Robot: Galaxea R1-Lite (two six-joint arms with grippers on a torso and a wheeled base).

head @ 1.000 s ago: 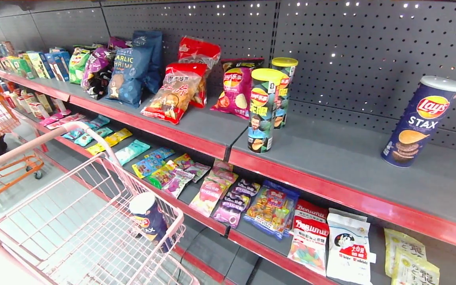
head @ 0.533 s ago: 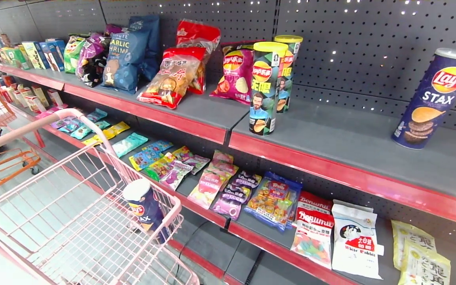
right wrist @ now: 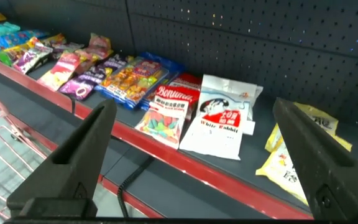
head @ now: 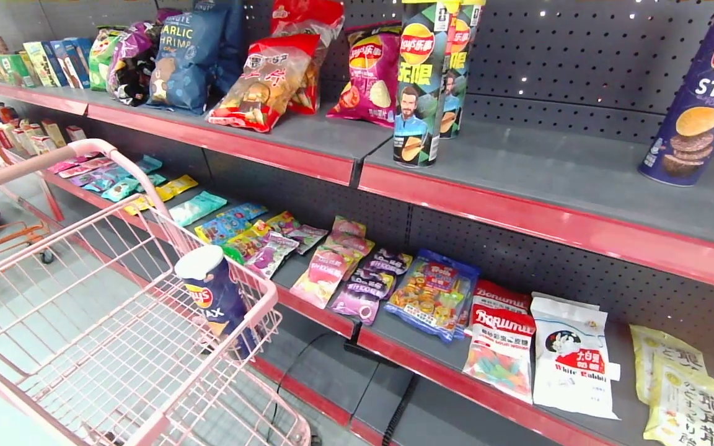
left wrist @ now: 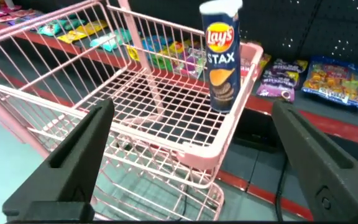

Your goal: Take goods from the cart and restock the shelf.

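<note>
Supermarket aisle, grey pegboard shelving edged in red: a blue can (head: 217,297) of chips stands upright in the pink cart (head: 22,168). It is tucked into the corner nearest the shelves, with its white lid above the rim. Across the basket from it, the left gripper (left wrist: 191,109) hangs by the cart's near rim, its fingers spread wide and holding nothing. The right gripper (right wrist: 191,109) is equally wide and empty. It faces the lower shelf (head: 419,365), where candy bags (head: 332,279) lie flat in a row beside a white bag (head: 571,365). On the upper shelf (head: 549,167) a second blue can (head: 698,105) stands alone at the right. It is well apart from two green cans (head: 416,93), set one behind the other. Snack bags (head: 264,80) lean on the pegboard farther left, and an orange cart (head: 4,232) sits beyond the pink one.
</note>
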